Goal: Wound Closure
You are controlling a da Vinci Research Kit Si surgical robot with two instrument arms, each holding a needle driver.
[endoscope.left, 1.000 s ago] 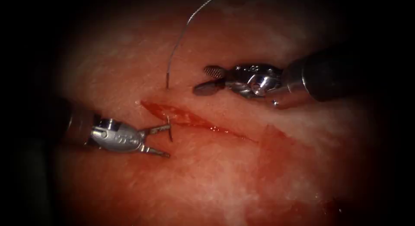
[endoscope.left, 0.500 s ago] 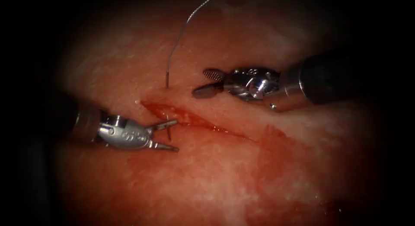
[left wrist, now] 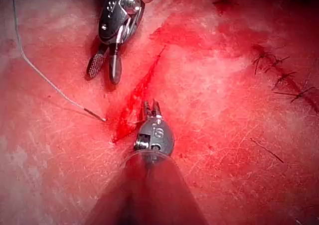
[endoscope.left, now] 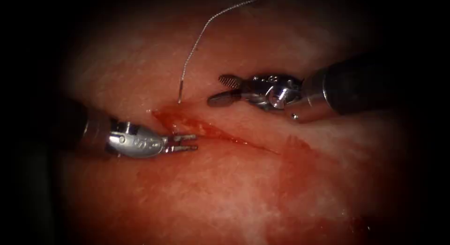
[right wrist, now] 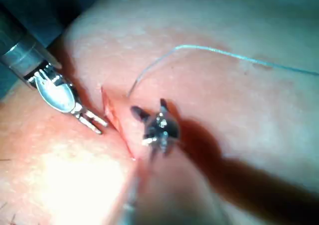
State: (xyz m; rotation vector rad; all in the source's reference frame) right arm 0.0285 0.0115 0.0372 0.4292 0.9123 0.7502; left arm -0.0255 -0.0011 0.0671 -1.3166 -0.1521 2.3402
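My left tool (endoscope.left: 186, 143) lies nearest, on the near side of the cut (endoscope.left: 211, 131) towards its left end. Its jaws are a narrow gap apart, tips almost at the cut's near lip, and the needle's front end is between them, near their base. Its shaft runs back into the dark, so I lose it there. My left wrist view shows the same tool (left wrist: 151, 107) with its tips right at the red edge of the cut, but the fluid there is too dense for me to make out any metal poking through.

The cut runs slantwise across the tissue (endoscope.left: 234, 193), with red fluid (endoscope.left: 300, 156) spread past its right end.

Just beyond the cut's left end, on the far side, a short dark stub of the needle (endoscope.left: 180, 91) stands out of the tissue; the middle of its curve is buried, and its front end comes out at the cut's near lip, by my left tool's jaws.

Further along the far side of the cut, my right tool (endoscope.left: 224, 89) hovers with its jaws spread wide, holding nothing, its tips pointing towards the stub and apart from it.

From the stub the thread (endoscope.left: 201, 34) rises away from the cut, curving off to the right until the dark rim cuts it off. Neither tool touches it.
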